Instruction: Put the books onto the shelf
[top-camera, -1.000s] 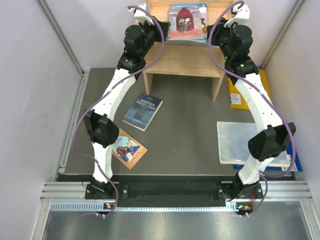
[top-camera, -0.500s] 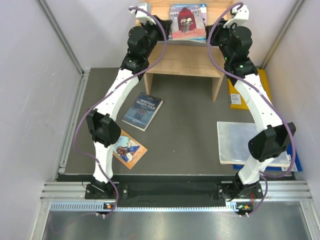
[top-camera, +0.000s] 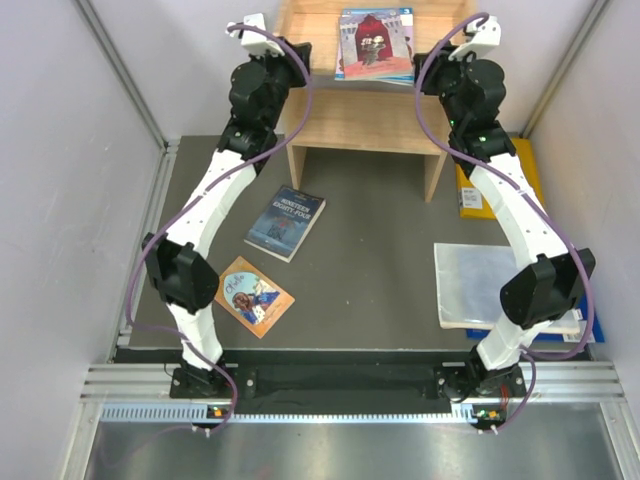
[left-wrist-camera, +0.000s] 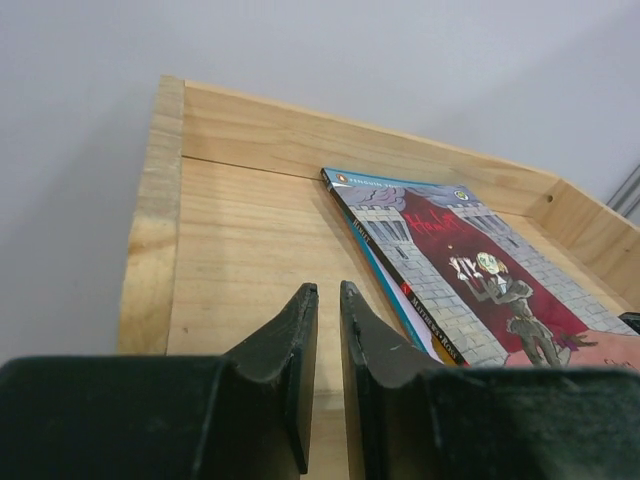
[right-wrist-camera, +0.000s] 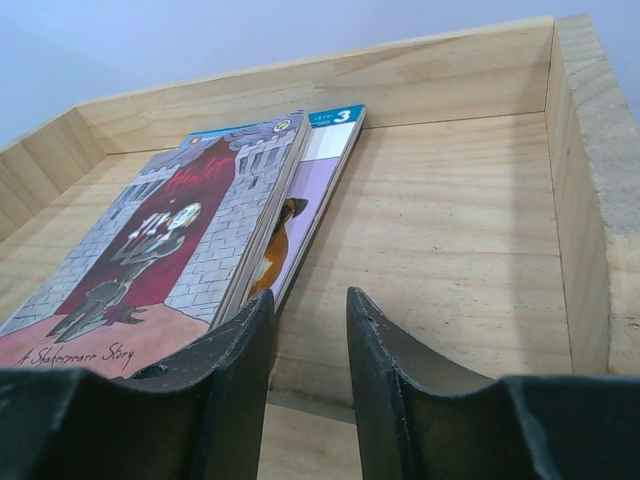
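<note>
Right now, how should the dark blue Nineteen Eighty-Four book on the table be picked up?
Pinch the Nineteen Eighty-Four book at its long edge on the robot's left, coming down from above. It lies flat, cover up, with nothing touching it, so probably only an edge can be pinched.

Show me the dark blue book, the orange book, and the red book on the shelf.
dark blue book (top-camera: 286, 222), top external view, middle of its cover.
orange book (top-camera: 256, 297), top external view, middle of its cover.
red book (left-wrist-camera: 468, 264), left wrist view, middle of its cover.

Stacked books (top-camera: 375, 42) flat atop wooden shelf (top-camera: 365, 120)
</note>
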